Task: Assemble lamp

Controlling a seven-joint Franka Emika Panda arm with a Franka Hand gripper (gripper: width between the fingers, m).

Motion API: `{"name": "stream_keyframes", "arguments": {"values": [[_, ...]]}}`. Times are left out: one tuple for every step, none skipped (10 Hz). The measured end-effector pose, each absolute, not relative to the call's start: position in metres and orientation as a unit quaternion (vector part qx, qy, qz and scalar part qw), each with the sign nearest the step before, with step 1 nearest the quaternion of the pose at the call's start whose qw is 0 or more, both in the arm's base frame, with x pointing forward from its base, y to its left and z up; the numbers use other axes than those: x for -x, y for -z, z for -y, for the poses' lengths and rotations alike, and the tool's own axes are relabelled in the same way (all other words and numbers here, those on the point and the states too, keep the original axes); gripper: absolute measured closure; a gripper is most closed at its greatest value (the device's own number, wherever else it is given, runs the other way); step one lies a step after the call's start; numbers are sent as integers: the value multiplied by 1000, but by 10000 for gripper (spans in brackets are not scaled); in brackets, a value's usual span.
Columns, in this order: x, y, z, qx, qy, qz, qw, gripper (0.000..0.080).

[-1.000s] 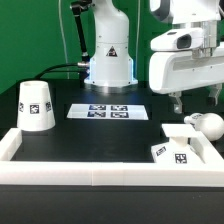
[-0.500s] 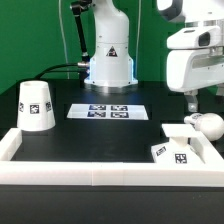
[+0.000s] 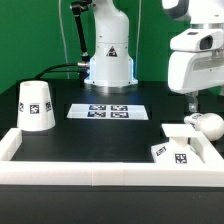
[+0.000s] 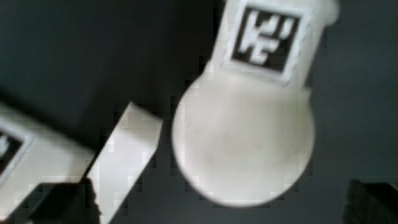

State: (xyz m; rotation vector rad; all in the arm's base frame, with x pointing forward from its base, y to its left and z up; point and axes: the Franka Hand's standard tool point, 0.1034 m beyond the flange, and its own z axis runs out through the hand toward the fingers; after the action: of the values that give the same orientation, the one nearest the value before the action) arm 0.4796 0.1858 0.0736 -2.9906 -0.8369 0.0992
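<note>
Shade (image 3: pixel 35 105): far on the exterior view's left, standing on its wide mouth on the table (image 3: pixel 110 132), narrow end up, tag towards the camera. There is bare tabletop around it as far as the wall.
Wall (image 3: pixel 90 166): a white rim along the near edge and up both sides, which boxes in the front of my working room.
Marker board (image 3: pixel 107 111): flat in the middle, well apart from every lamp part.
Base (image 3: pixel 172 153): in the near right corner, standing upright by the wall (which edge touches, if any, I cannot tell). Room is tight there.
Bulb (image 3: pixel 207 124): on its side just behind the base, long axis across the exterior view, round end to that view's right, neck (image 4: pixel 270 38) to its left.
Gripper (image 3: pixel 189 103): just above the bulb's neck end. I see no contact.
Fingers (image 4: pixel 50 200): two dark blurs in the wrist view, one on either side of the bulb, standing apart and clamped on nothing.
Hard to see: the arm (image 3: pixel 196 55) is cut off by the exterior view's top and right edges. The wrist view is blurred, and I cannot identify the white block (image 4: pixel 125 160) beside the bulb.
</note>
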Motion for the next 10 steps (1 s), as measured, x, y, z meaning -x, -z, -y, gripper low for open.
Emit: {"name": "stream_keyframes", "arguments": {"values": [[-478, -73, -187, 961, -57, 269, 15, 100], [-474, -70, -186, 960, -83, 269, 12, 100], [-471, -67, -185, 956, -118, 268, 2, 100], [-471, -64, -184, 953, -146, 267, -4, 100], [-471, -62, -181, 945, -181, 273, -12, 100], [-477, -62, -180, 939, -199, 281, -16, 100], [-472, -62, -180, 932, -232, 277, -20, 100], [-468, -61, -180, 922, -269, 276, -25, 100], [-470, -59, -181, 919, -286, 271, -29, 100], [-465, -59, -181, 912, -318, 255, -43, 100]]}}
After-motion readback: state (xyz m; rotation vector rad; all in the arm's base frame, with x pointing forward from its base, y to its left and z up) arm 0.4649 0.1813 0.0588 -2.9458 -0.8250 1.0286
